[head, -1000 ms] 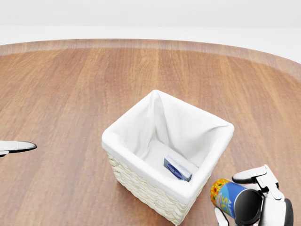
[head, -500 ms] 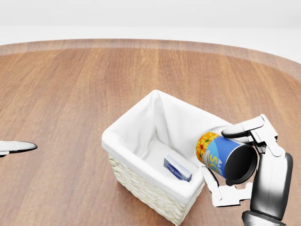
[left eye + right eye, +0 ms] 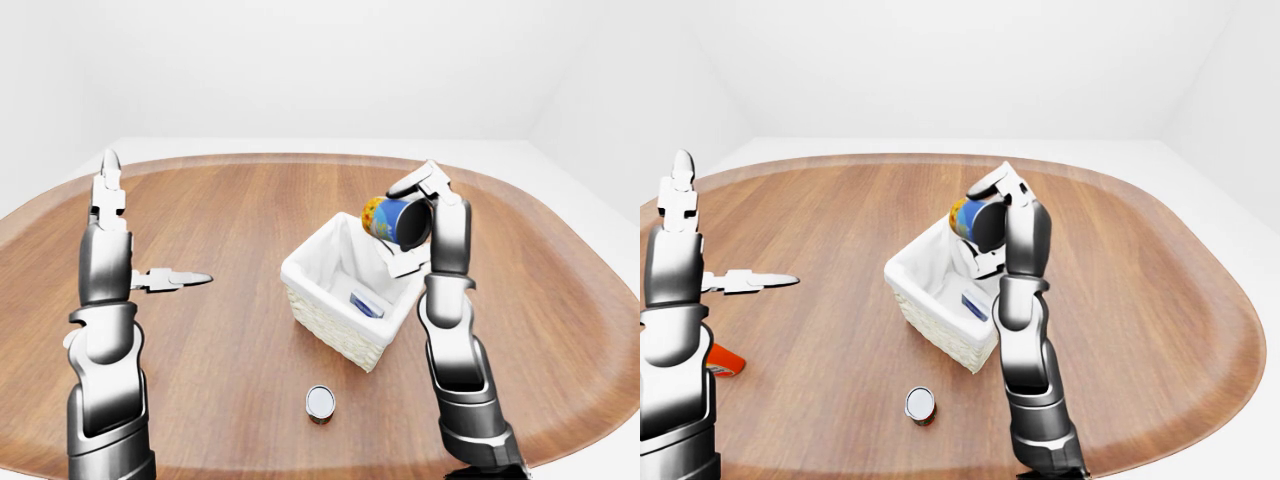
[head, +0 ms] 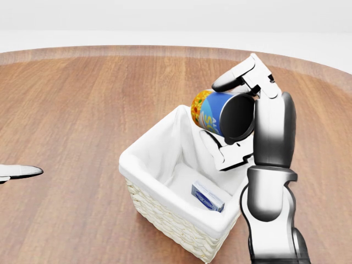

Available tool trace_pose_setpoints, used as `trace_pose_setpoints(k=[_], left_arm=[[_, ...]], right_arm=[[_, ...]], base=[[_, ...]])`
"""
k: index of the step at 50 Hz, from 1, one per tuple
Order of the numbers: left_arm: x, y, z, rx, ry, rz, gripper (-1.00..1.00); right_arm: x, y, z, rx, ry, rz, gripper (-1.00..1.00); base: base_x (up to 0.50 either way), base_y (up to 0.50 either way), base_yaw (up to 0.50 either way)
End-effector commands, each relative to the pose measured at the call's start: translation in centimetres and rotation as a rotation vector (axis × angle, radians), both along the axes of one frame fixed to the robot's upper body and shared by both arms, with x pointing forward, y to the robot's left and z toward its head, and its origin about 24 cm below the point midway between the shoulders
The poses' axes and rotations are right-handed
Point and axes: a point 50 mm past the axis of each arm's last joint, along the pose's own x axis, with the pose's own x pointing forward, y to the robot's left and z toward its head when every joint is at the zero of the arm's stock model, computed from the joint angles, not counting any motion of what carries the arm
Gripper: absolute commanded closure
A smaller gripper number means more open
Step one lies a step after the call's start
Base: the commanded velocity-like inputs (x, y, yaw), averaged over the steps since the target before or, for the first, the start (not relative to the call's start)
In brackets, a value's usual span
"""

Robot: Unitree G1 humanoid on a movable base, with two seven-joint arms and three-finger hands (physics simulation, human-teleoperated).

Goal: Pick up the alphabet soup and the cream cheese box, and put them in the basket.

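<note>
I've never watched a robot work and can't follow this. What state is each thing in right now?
Soup can: held tilted above the basket, not yet inside.
Right hand: shut on the soup can.
Left hand: open, holding nothing.
Basket: upright on the table, open.
Cream cheese box: lying inside the basket.
Small can: upright on the table, untouched.

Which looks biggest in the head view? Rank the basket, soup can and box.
1. White-lined wicker basket.
2. Blue-and-yellow alphabet soup can, held nearer the camera, so its look may flatter it.
3. Small blue cream cheese box.
</note>
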Motion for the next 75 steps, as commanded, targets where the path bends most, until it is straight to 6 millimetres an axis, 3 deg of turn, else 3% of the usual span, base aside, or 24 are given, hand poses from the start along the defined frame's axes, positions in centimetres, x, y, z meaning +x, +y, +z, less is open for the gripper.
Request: trace_pose_setpoints(k=[1,9,16,31,36,52,67,75], left_arm=[[-0.2,0.0,0.1,-0.006,0.000,-0.002,-1.00],[0.0,0.1,-0.1,-0.003,0.002,-0.004,-1.00],[0.0,0.0,0.0,-0.004,0.005,-0.005,-1.00],[0.0,0.0,-0.1,-0.005,0.004,-0.006,-1.00],[-0.1,0.0,0.1,-0.007,0.003,-0.007,-1.00],[-0.1,0.1,0.0,-0.010,-0.003,-0.007,-1.00],[-0.1,0.1,0.0,-0.011,-0.005,-0.007,-1.00],[0.0,0.0,0.0,-0.009,-0.004,-0.009,-1.00]], right_arm=[[4.6,1.8,3.4,-0.105,-0.031,0.026,1.00],[6.5,3.1,3.8,-0.149,0.011,0.049,1.00],[9.0,3.0,2.1,-0.144,0.121,0.012,1.00],[11.2,3.7,1.1,-0.227,0.248,0.028,1.00],[11.6,3.9,0.9,-0.264,0.282,0.039,1.00],[12.2,3.0,-3.1,-0.347,0.435,-0.016,1.00],[12.2,2.1,-4.2,-0.426,0.483,-0.030,1.00],[12.3,2.6,-4.7,-0.452,0.508,-0.019,1.00]], base=[[0.00,0.00,0.00],[0.00,0.00,0.00],[0.00,0.00,0.00],[0.00,0.00,0.00],[0.00,0.00,0.00],[0.00,0.00,0.00],[0.00,0.00,0.00],[0.00,0.00,0.00]])
